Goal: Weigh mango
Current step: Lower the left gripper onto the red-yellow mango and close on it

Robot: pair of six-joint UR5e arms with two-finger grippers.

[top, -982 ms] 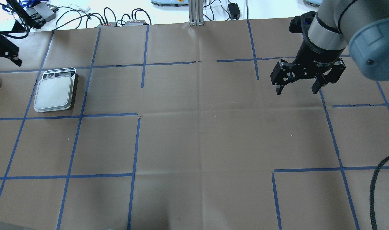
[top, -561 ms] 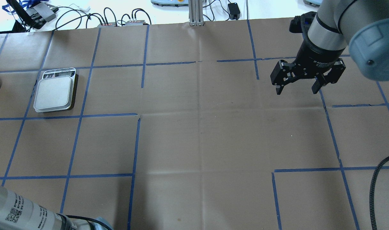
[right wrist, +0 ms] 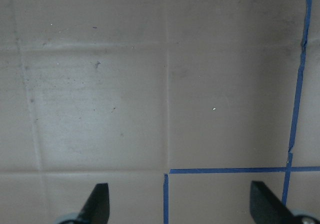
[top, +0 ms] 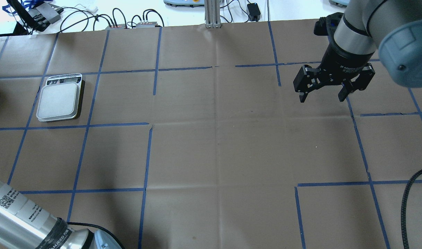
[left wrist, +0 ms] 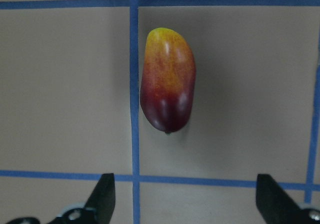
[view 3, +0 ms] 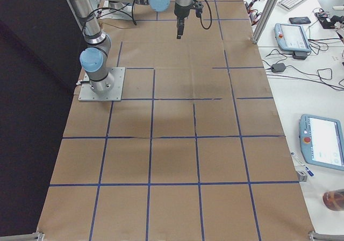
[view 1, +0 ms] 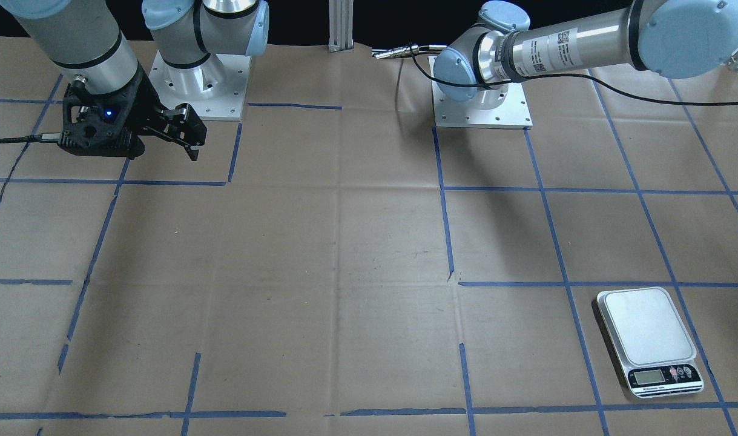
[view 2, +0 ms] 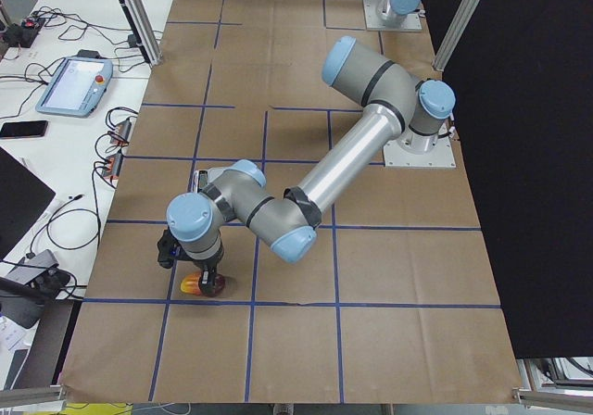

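Mango point(left wrist: 168, 81) beside blue tape line point(left wrist: 134, 59)

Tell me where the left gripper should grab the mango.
Across the mango at its middle, from straight above. It lies flat on the paper; the left gripper is open, its finger line square to the long axis, so it should likely close on the narrow sides.

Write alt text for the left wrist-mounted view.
A mango, dark red with a yellow upper end, lies on brown paper just beside a blue tape line. The left end effector is open, its two fingertips wide apart along the bottom edge.
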